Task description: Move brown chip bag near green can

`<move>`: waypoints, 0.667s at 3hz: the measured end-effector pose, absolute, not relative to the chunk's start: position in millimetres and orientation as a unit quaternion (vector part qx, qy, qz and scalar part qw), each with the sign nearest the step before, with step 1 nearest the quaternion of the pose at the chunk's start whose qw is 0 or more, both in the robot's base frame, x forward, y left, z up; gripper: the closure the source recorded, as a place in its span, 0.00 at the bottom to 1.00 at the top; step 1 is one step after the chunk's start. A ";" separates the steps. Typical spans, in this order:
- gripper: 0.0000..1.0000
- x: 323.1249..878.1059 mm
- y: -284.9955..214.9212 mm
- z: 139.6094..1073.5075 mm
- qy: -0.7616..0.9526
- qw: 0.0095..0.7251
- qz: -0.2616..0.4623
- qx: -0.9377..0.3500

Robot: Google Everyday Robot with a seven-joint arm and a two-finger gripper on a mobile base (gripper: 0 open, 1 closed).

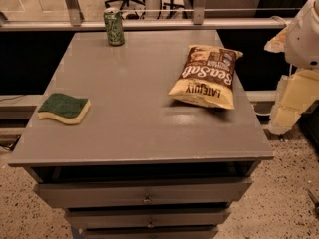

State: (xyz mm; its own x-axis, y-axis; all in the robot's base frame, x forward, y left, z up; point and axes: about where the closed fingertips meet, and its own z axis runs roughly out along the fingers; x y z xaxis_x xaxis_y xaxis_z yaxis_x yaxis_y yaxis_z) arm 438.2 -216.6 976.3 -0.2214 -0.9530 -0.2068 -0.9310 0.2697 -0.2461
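Jaws, partly cut off, hang near brown chip bag [205,77].

The robot's hand [290,103] hangs off the tabletop's [129,128] right side, its white arm [306,31] cut by the frame's right edge. The brown chip bag's [207,76] small print cannot be read, and the lowest drawer [149,231] runs off the bottom edge.
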 end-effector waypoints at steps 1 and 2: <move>0.00 438.2 -216.6 976.4 0.781 0.159 -0.035 -0.603; 0.00 447.2 -218.0 970.9 0.782 0.175 -0.039 -0.598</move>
State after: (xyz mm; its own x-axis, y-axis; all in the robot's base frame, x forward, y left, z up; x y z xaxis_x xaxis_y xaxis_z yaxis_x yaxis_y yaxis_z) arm 447.2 -218.0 970.9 -0.2246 -0.9476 -0.2270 -0.9207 0.2827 -0.2691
